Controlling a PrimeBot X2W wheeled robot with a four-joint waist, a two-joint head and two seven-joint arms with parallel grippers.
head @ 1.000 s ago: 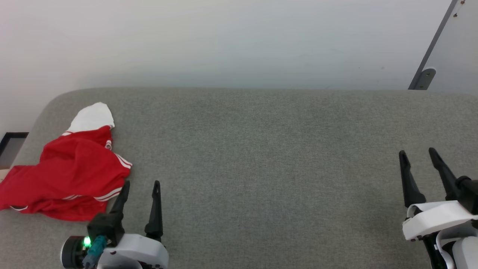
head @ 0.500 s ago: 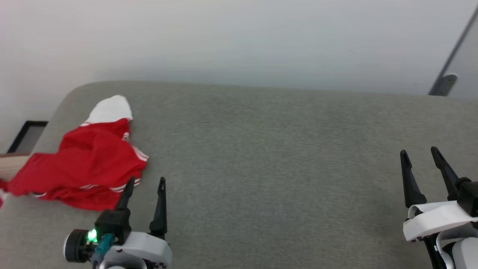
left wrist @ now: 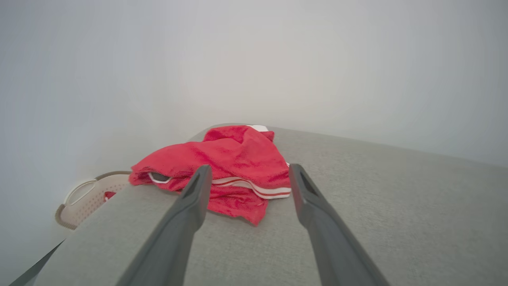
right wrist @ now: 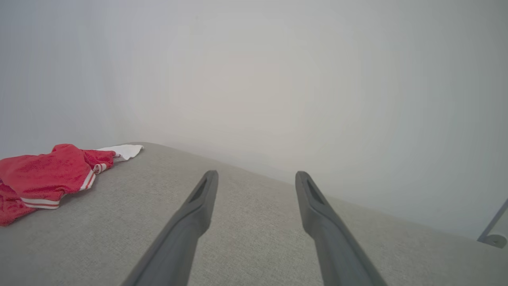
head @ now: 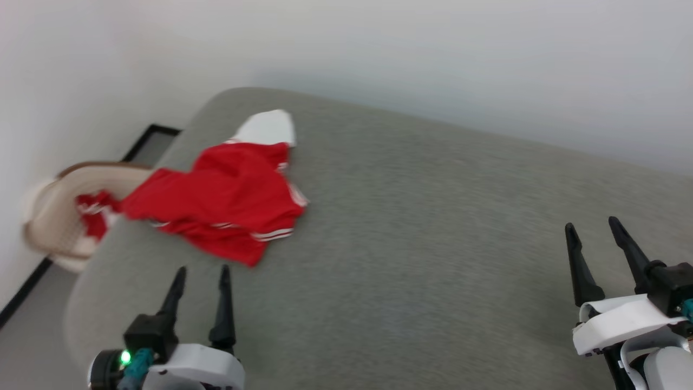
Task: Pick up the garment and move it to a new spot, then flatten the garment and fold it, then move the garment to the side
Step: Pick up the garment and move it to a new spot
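Crumpled red garment (head: 227, 195), white-striped trim

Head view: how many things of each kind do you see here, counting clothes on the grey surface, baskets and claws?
Red shirt: 1
Basket: 1
Claws: 2, the left claw and the right claw
Total: 4

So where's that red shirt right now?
Head view: the garment lies crumpled on the grey surface, far left, just ahead of the left gripper, beside a basket.
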